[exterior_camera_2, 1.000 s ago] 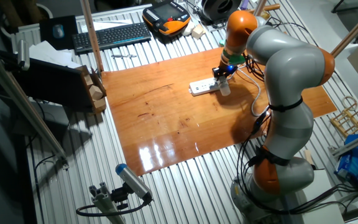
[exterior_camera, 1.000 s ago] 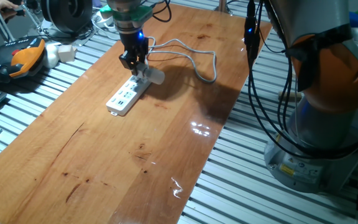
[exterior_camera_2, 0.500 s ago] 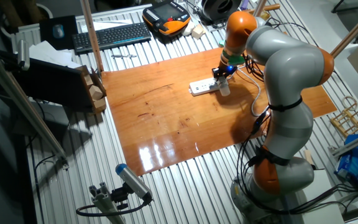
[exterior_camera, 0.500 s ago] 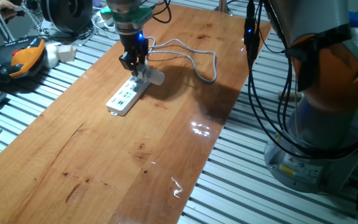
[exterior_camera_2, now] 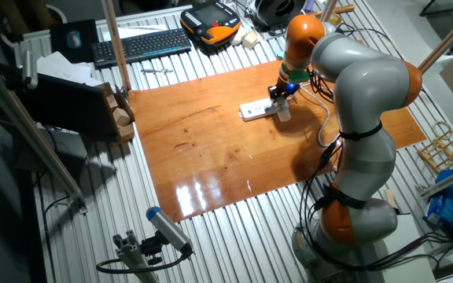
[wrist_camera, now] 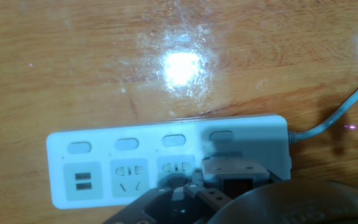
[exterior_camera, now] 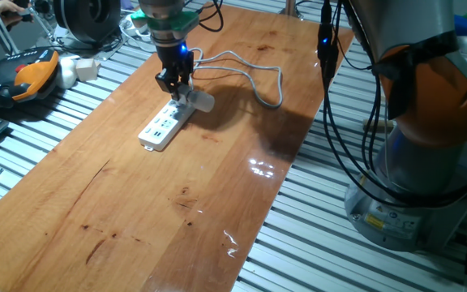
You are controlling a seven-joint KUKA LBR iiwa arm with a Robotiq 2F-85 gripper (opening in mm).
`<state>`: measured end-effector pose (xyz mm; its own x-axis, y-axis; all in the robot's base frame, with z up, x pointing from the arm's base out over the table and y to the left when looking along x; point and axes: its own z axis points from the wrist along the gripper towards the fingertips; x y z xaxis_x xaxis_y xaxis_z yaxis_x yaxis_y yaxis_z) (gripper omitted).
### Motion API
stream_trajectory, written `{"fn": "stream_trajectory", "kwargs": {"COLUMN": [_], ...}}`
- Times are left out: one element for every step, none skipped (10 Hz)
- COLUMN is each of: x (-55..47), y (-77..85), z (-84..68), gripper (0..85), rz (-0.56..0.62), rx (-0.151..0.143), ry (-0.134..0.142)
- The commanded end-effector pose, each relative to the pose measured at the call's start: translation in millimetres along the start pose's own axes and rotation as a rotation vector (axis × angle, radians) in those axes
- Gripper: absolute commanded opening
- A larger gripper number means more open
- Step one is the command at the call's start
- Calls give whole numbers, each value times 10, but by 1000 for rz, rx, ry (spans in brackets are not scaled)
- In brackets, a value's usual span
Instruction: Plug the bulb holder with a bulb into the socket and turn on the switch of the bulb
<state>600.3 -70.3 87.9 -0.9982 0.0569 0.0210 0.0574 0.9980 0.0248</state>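
Near the far left part of the wooden table (exterior_camera: 217, 178), the socket (exterior_camera: 165, 126) lies flat, one long side running close to the table's left edge, and there's the gripper (exterior_camera: 175, 83) right down over its cord end. Plenty of bare wood on the near side of the strip and out to the right. The grey-white cord (exterior_camera: 254, 77) loops off behind it toward the middle of the board. Past the left edge, clutter sits on the slatted bench: an orange-and-black pendant (exterior_camera: 31, 75) and a keyboard (exterior_camera_2: 141, 45) further off.

The arm (exterior_camera_2: 352, 94) reaches across from its base beyond the right side, elbow high, wrist pointing straight down. The bulb (exterior_camera: 202, 100) pokes out sideways from beneath the fingers, low over the table beside the strip. The bulb holder (exterior_camera: 186, 96) sits right at the fingertips on the strip's end.

From the hand view, the socket (wrist_camera: 166, 158) fills the lower frame, three outlets and a row of oval buttons in sight, the dark fingers (wrist_camera: 204, 193) crowding the bottom edge over a grey block at the cord-end outlet. Closed on the holder or just touching it? I cannot tell. The red switch isn't in sight.
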Motion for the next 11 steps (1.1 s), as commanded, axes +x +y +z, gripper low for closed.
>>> {"fn": "stream_trajectory", "kwargs": {"x": [0,-1,-1,1,0,-1,1,3,3,2,2], "y": [0,1,1,2,3,4,6,6,7,8,9], "z": [4,12,18,20,24,31,36,39,43,48,53], "gripper": [0,0,0,0,0,0,0,0,0,0,0], "rz": [0,0,0,0,0,3,3,3,3,3,5], "rx": [0,0,1,3,4,4,4,4,4,4,4], "ry": [0,-1,-3,-3,-5,-5,-6,-6,-6,-6,-6]}}
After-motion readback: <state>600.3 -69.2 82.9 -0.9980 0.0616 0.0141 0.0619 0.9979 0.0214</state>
